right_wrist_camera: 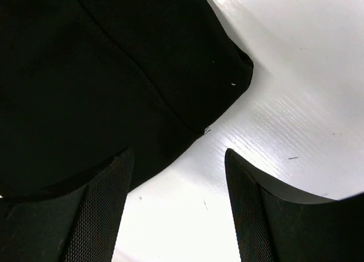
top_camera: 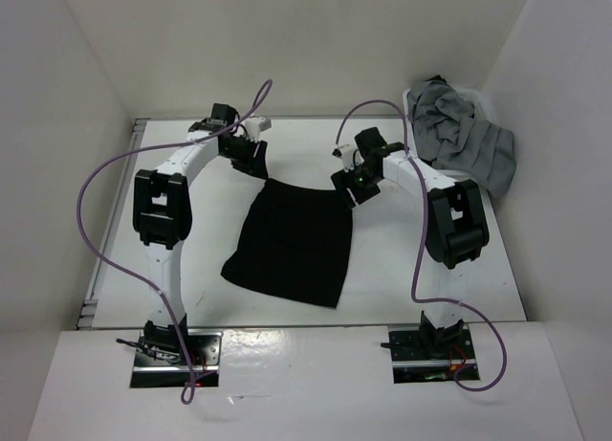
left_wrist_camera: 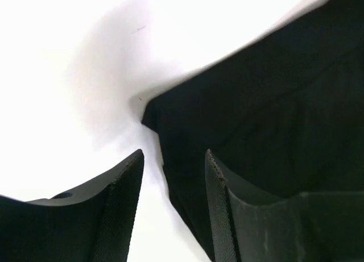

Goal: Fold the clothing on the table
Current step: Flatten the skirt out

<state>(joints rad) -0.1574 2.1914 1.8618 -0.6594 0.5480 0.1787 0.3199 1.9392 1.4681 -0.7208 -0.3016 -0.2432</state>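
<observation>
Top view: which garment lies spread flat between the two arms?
The black clothing, laid out flat; the grey garments are heaped at the far right corner.

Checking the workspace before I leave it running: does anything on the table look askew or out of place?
Only mildly. The black clothing lies flat but slanted, not square to the table edges. A crumpled heap of grey garments sprawls in the far right corner. Nothing looks torn or spilled.
</observation>
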